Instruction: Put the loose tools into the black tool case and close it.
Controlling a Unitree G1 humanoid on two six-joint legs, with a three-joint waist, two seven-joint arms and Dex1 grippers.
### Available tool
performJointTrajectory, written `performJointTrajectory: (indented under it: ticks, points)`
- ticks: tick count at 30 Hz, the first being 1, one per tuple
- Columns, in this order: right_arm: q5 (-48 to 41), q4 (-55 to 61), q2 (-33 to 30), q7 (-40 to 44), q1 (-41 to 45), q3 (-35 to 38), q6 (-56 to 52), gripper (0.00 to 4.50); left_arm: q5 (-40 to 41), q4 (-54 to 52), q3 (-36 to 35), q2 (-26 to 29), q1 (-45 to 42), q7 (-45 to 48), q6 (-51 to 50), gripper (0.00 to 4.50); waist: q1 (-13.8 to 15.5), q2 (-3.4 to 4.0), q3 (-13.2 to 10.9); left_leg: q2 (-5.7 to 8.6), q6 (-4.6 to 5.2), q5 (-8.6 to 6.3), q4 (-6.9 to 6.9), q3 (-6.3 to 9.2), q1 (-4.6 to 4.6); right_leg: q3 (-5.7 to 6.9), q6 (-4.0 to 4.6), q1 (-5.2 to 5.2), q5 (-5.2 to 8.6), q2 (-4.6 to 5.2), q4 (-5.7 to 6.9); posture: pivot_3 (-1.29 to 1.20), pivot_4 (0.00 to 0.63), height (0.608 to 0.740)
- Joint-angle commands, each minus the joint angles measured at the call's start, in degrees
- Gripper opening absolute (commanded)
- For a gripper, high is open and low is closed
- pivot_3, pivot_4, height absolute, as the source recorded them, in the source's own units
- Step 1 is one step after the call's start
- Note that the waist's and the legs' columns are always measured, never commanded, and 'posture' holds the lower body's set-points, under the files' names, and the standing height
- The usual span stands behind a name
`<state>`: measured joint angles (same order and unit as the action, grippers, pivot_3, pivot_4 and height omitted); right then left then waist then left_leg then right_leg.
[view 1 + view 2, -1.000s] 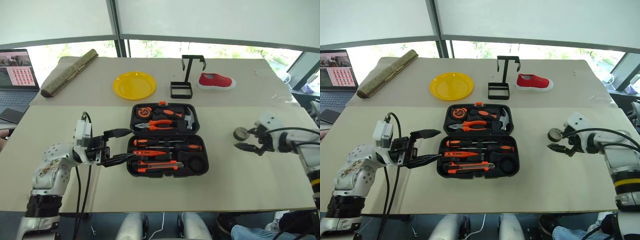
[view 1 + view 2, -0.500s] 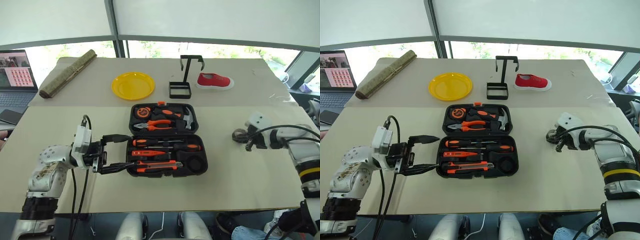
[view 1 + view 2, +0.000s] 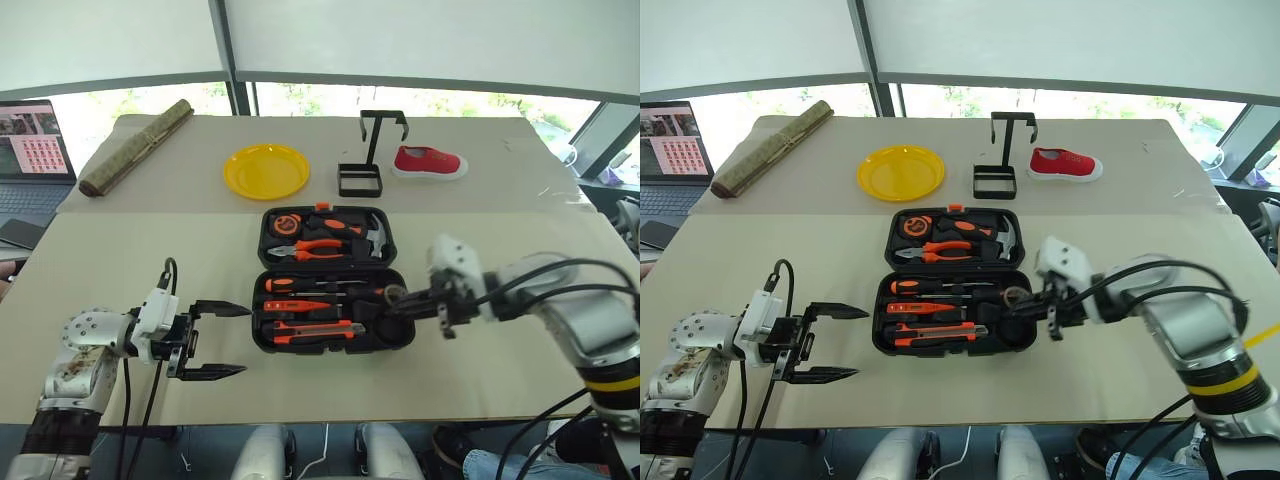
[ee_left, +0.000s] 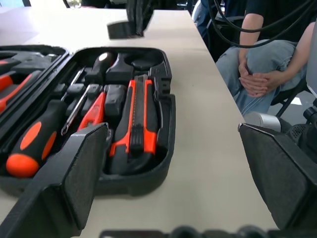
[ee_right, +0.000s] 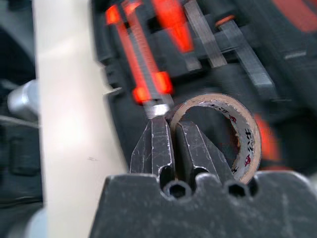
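The right gripper (image 5: pixel 171 148) is pinched on the wall of the tape roll (image 5: pixel 237 134), one finger inside the ring and one outside, so the roll hangs edge-on. It is held over the case (image 3: pixel 895 345) at its right end, just above the round recess, which looks meant for it. The knife (image 3: pixel 315 328) and screwdrivers (image 3: pixel 335 293) are already seated in their slots. The left gripper (image 3: pixel 218 340) is spread wide, empty, just left of the case, probably kept ready for the lid. The case lies open on the table (image 3: pixel 120 260).
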<state>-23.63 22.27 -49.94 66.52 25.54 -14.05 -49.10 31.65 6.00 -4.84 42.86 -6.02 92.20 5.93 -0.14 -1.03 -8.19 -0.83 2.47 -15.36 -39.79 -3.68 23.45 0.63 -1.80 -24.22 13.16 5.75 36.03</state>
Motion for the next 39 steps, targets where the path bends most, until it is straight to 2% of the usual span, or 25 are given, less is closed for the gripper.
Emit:
performJointTrajectory:
  ticks: [1, 9, 11, 12, 14, 16, 18, 22, 25, 28, 29, 31, 33, 36, 37, 39]
  points:
    - [1.1, 2.3, -0.7, -2.3, 0.0, -1.5, -2.2, 0.01, 1.3, 1.1, 0.0, 1.3, 0.3, 0.3, 2.8, 4.5, 0.0, 0.0, 0.0, 0.01, 0.0, 0.0, 0.0, -0.01, 0.0, 0.01, 0.0, 0.0, 0.0, 0.02, -0.01, 0.0, 0.15, 0.74]
    - [7.0, 2.6, -5.7, -2.4, 1.7, -9.8, -3.9, 0.01, 1.2, 2.2, -1.0, 0.4, 0.8, 0.3, 4.0, 4.5, 0.1, 0.0, 0.0, 0.01, 0.0, 0.0, -0.01, -0.01, -0.03, 0.05, 0.0, 0.03, 0.0, -0.01, -0.01, 0.0, 0.15, 0.74]
    - [7.5, 3.3, -6.7, -2.1, 2.4, -10.6, -3.7, 0.8, 1.4, 2.0, -1.5, 0.0, 0.6, -0.1, 3.3, 4.5, 0.3, 0.0, 0.0, 0.01, 0.0, 0.0, -0.03, 0.0, -0.03, 0.08, -0.01, 0.06, 0.0, -0.02, -0.01, 0.0, 0.15, 0.74]
    - [7.5, 3.5, -7.0, -1.8, 2.7, -10.9, -3.8, 0.99, 1.7, 1.7, -1.7, -0.2, 0.4, -0.6, 2.9, 4.5, 0.5, -0.01, 0.0, 0.01, 0.01, 0.0, -0.04, 0.0, -0.03, 0.08, -0.01, 0.06, 0.0, -0.02, -0.02, 0.0, 0.15, 0.74]
    - [6.3, 4.2, -6.4, -1.6, 3.8, -10.0, -4.4, 1.68, 3.1, 0.5, -2.7, -0.8, 0.3, -2.4, 0.8, 4.5, 0.7, -0.03, 0.0, 0.02, 0.02, -0.01, -0.06, 0.0, -0.02, 0.09, -0.02, 0.07, 0.0, -0.02, -0.04, 0.0, 0.15, 0.74]
    - [3.6, 4.9, -5.7, -0.5, 4.8, -8.4, -5.5, 2.37, 4.0, -0.6, -3.5, -1.2, 0.4, -3.7, -1.0, 4.5, 0.8, -0.03, 0.0, 0.02, 0.02, -0.01, -0.06, 0.01, 0.0, 0.09, -0.02, 0.05, 0.0, -0.02, -0.04, 0.0, 0.15, 0.74]
    - [-3.2, 6.1, -6.0, 4.5, 5.1, -3.2, -5.1, 3.05, 5.1, -2.1, -4.5, -1.5, 1.0, -5.9, -3.1, 4.5, 0.8, -0.04, 0.0, 0.0, 0.03, -0.02, -0.05, 0.02, 0.02, 0.09, -0.02, 0.04, 0.0, -0.05, -0.04, 0.0, 0.15, 0.74]
    - [-9.3, 4.4, -7.2, 7.3, 5.1, 3.3, -5.8, 3.05, 5.5, -3.6, -6.2, -2.1, 1.7, -9.9, -5.9, 4.5, 0.7, -0.07, 0.0, -0.03, 0.03, -0.02, -0.04, 0.06, 0.03, 0.07, -0.02, 0.05, 0.0, -0.1, -0.04, 0.0, 0.15, 0.74]
    - [-8.4, -3.2, -6.6, 5.6, 4.7, 8.6, -1.2, 3.05, 0.4, -2.4, -6.5, -2.2, 0.3, -21.5, -10.4, 4.5, 0.7, -0.09, 0.0, -0.02, 0.03, -0.01, -0.06, 0.05, -0.03, 0.05, -0.04, 0.11, -0.02, -0.09, -0.03, 0.0, 0.15, 0.74]
    - [0.3, -11.9, -4.1, -1.7, 3.4, 8.7, 9.1, 3.05, 0.6, -0.8, -7.2, -3.7, -2.5, -29.5, -16.6, 4.5, 0.8, -0.13, 0.0, -0.02, 0.03, -0.01, -0.07, 0.05, -0.1, 0.04, -0.05, 0.18, -0.04, -0.1, -0.03, 0.0, 0.15, 0.74]
    - [2.9, -14.2, -3.4, -3.8, 3.0, 8.3, 12.3, 2.55, 0.1, -0.4, -7.0, -4.0, -3.4, -31.2, -17.8, 4.26, 0.8, -0.22, 0.0, -0.01, 0.02, -0.01, -0.07, 0.05, -0.12, 0.05, -0.05, 0.18, -0.04, -0.12, 0.0, 0.0, 0.15, 0.74]
    - [5.9, -17.0, -1.6, -6.7, 2.5, 8.0, 15.9, 1.99, -0.5, 0.1, -6.6, -4.6, -4.8, -33.4, -19.9, 3.82, 0.8, -0.23, 0.0, 0.01, 0.0, 0.01, -0.08, 0.04, -0.06, 0.03, -0.06, 0.15, -0.04, -0.14, 0.02, 0.0, 0.15, 0.74]
    - [10.2, -21.4, 2.1, -12.4, 2.2, 7.5, 20.9, 1.22, -1.9, 0.9, -5.4, -5.6, -7.7, -37.6, -23.1, 2.9, 0.8, -0.23, 0.0, 0.02, 0.0, 0.01, -0.06, -0.03, -0.04, -0.04, -0.07, 0.07, -0.05, -0.15, 0.06, 0.0, 0.15, 0.74]
    - [15.1, -27.8, 6.9, -18.9, 2.8, 7.2, 27.6, 0.3, -5.5, 2.3, -2.7, -7.0, -11.4, -42.5, -26.7, 1.9, 0.6, -0.25, 0.0, 0.02, -0.05, 0.04, -0.07, -0.03, -0.02, -0.04, -0.06, 0.07, -0.05, -0.25, 0.07, 0.0, 0.15, 0.74]
    - [15.8, -29.3, 7.9, -19.4, 3.2, 7.0, 28.5, 0.09, -6.2, 2.5, -1.9, -7.3, -12.2, -43.1, -27.5, 1.65, 0.6, -0.25, 0.0, 0.02, -0.08, 0.06, -0.05, -0.04, -0.01, -0.05, -0.06, 0.05, -0.05, -0.25, 0.06, 0.0, 0.15, 0.74]
    - [17.1, -32.5, 9.7, -19.3, 4.0, 6.0, 30.6, 0.0, -8.2, 2.8, -0.1, -8.6, -14.4, -45.3, -28.8, 0.86, 0.5, -0.25, 0.0, 0.04, -0.08, 0.06, -0.06, -0.05, -0.01, -0.07, -0.06, 0.04, -0.05, -0.26, 0.07, 0.0, 0.15, 0.74]
